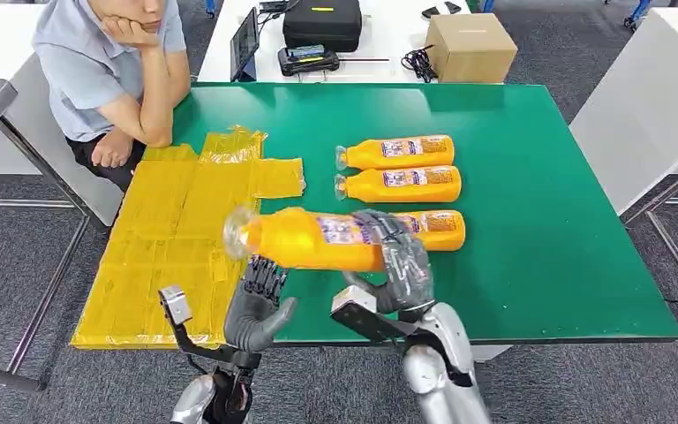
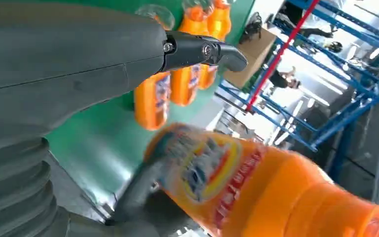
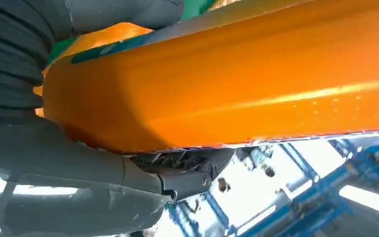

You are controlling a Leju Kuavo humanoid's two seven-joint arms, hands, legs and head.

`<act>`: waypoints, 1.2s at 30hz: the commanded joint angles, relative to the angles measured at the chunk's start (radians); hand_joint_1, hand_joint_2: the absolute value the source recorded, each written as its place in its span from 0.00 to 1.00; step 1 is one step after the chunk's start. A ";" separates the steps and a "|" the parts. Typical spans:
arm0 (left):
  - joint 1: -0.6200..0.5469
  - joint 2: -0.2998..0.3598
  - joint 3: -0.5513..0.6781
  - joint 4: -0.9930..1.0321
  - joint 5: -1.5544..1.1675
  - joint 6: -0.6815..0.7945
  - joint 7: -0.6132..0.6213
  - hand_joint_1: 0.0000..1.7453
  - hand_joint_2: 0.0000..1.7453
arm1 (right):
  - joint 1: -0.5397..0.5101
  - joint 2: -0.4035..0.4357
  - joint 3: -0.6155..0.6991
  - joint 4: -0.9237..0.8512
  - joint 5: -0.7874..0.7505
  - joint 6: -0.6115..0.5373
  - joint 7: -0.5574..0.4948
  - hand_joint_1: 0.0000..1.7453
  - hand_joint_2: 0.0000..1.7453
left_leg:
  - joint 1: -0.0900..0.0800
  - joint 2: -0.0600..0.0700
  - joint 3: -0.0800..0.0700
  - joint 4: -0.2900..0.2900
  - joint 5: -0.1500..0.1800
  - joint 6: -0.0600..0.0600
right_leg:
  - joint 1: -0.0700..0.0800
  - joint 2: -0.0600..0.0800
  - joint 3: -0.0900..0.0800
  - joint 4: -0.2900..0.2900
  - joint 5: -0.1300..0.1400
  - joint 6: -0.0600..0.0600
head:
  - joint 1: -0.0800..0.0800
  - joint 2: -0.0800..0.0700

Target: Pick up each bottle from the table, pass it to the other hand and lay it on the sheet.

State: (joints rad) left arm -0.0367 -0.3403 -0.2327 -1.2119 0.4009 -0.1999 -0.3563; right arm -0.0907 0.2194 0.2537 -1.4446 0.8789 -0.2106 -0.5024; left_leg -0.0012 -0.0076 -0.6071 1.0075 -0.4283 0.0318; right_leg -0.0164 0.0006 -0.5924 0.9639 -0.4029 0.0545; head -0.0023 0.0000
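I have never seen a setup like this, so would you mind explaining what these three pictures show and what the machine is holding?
This is a humanoid robot with two silver arms, each ending in a many-fingered hand. The wide picture is its own head view, looking down at a green table. The other two come from cameras at its wrists, so they are close up and turned.

The right hand holds an orange bottle sideways above the table; the right wrist view shows that bottle pressed against the hand. The left hand is open just below the bottle's neck end, apparently ready to take it.

Three more bottles lie on their sides on the table. A yellow sheet covers the table's left part. A person sits at the far left corner.
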 commanded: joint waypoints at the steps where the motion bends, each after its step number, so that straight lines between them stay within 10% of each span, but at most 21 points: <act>1: -0.040 -0.009 -0.015 0.043 0.007 -0.004 -0.002 0.00 1.00 | -0.056 0.004 0.034 0.119 -0.007 0.003 -0.004 1.00 1.00 | 0.000 0.001 0.004 0.000 -0.001 -0.001 | 0.000 0.001 0.004 -0.001 -0.001 -0.002 | 0.000 0.000; 30: -0.116 -0.008 -0.038 0.056 -0.028 0.152 -0.112 0.00 1.00 | -0.113 0.048 0.163 0.363 -0.087 0.002 -0.007 1.00 1.00 | 0.001 0.000 0.003 -0.001 -0.001 -0.001 | 0.001 0.000 0.003 0.000 -0.001 -0.002 | 0.000 0.000; 31: -0.114 -0.009 -0.035 0.051 -0.027 0.152 -0.112 0.21 1.00 | -0.114 0.046 0.160 0.368 -0.090 0.000 -0.008 1.00 1.00 | 0.001 0.001 0.005 -0.001 -0.002 -0.002 | 0.001 0.000 0.005 0.000 -0.002 -0.002 | 0.000 0.000; 32: -0.110 -0.009 -0.032 0.040 -0.027 0.152 -0.116 1.00 1.00 | -0.117 0.047 0.157 0.377 -0.097 0.004 -0.010 1.00 1.00 | 0.001 0.000 0.003 -0.001 -0.001 -0.001 | 0.001 0.000 0.003 -0.001 -0.001 -0.002 | 0.000 0.000; 36: -0.108 -0.009 -0.025 0.030 0.008 0.140 -0.120 1.00 1.00 | -0.120 0.048 0.158 0.388 -0.099 0.006 -0.013 1.00 1.00 | 0.001 0.001 0.003 0.000 -0.001 -0.001 | 0.001 0.000 0.003 0.000 -0.001 -0.002 | 0.000 0.000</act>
State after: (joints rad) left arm -0.1102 -0.3403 -0.2590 -1.1902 0.3693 -0.0504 -0.4707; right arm -0.1676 0.2869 0.3933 -1.1703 0.7862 -0.2052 -0.5093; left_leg -0.0008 -0.0075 -0.6076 1.0075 -0.4281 0.0316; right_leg -0.0163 0.0007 -0.5929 0.9641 -0.4029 0.0545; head -0.0019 0.0000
